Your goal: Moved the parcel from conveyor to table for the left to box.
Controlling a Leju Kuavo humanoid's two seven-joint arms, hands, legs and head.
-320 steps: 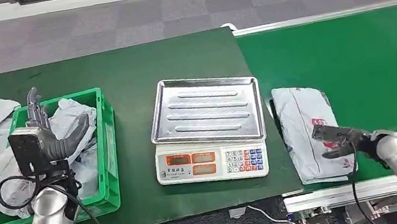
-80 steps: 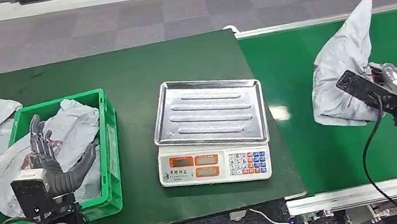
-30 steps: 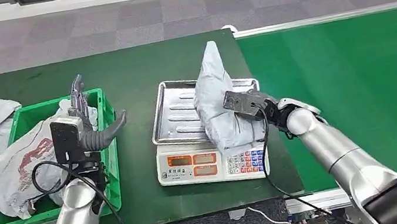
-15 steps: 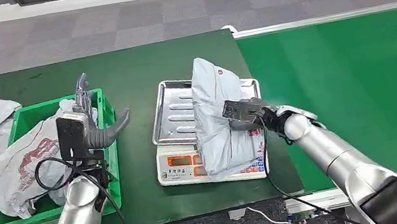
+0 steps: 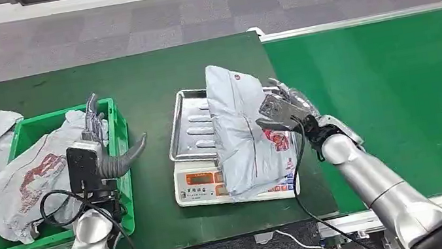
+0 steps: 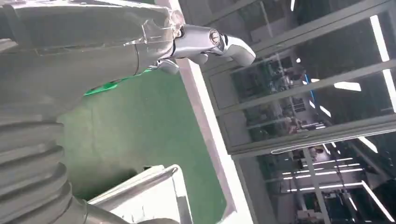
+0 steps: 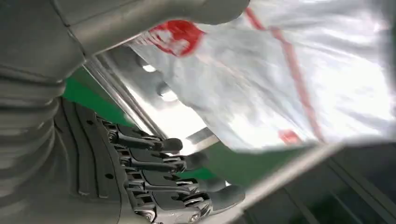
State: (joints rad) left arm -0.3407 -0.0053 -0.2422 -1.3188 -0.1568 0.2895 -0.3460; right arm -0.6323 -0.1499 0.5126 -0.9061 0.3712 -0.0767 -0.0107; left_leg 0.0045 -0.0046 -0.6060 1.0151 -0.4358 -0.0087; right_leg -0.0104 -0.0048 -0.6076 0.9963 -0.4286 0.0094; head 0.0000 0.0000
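Parcel point(image 5: 245, 133) now flat on scale tray point(image 5: 191, 125); right hand point(image 5: 286, 105) let go, fingers apart. Left hand point(image 5: 102, 149) open over green crate point(image 5: 121, 172).

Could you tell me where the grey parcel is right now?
In the head view the grey parcel lies on the scale's steel tray, mid-table, its near end overhanging the keypad, with the right hand beside it.

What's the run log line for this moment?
parcel: lying on scale | right hand: open, beside parcel | left hand: open, over green crate
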